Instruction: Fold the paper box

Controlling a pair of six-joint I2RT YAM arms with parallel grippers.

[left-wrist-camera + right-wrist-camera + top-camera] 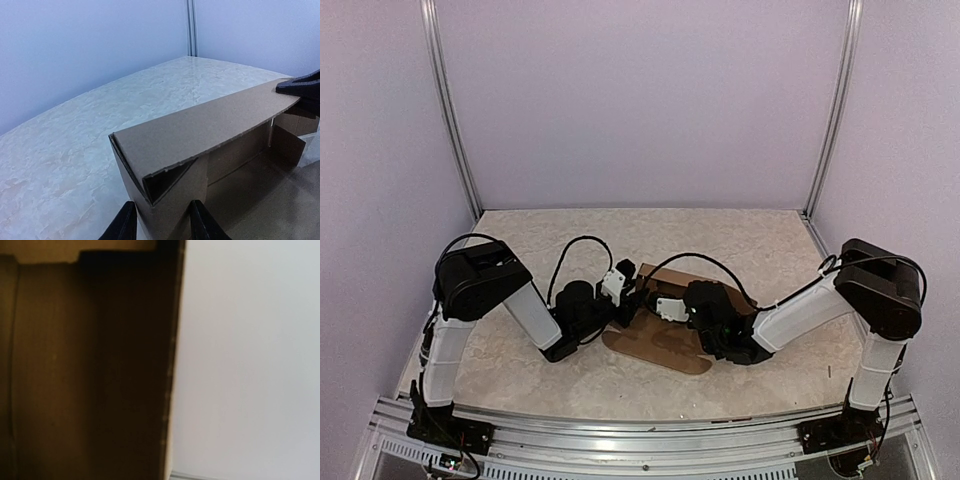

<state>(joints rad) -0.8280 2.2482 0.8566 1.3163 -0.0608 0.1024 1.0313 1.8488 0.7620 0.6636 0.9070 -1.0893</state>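
Note:
The paper box (pixel 665 345) is brown cardboard lying mid-table between both arms, with a rounded tab toward the near edge. In the left wrist view the paper box (pixel 200 125) has one long wall standing, its top strip folded over into a hollow triangular end. My left gripper (pixel 162 226) straddles that end, one finger outside and one inside, pressed against the card; from above the left gripper (pixel 628 298) sits at the box's left end. My right gripper (pixel 300 89) is shut, its black tip resting on the far end of the folded strip. The right wrist view shows dark cardboard (pixel 85 375) beside a pale wall.
The marbled table (pixel 520 240) runs out to pale lavender walls with metal posts (pixel 830 110) at the back corners. An aluminium rail (pixel 640 440) lines the near edge, where both arm bases stand.

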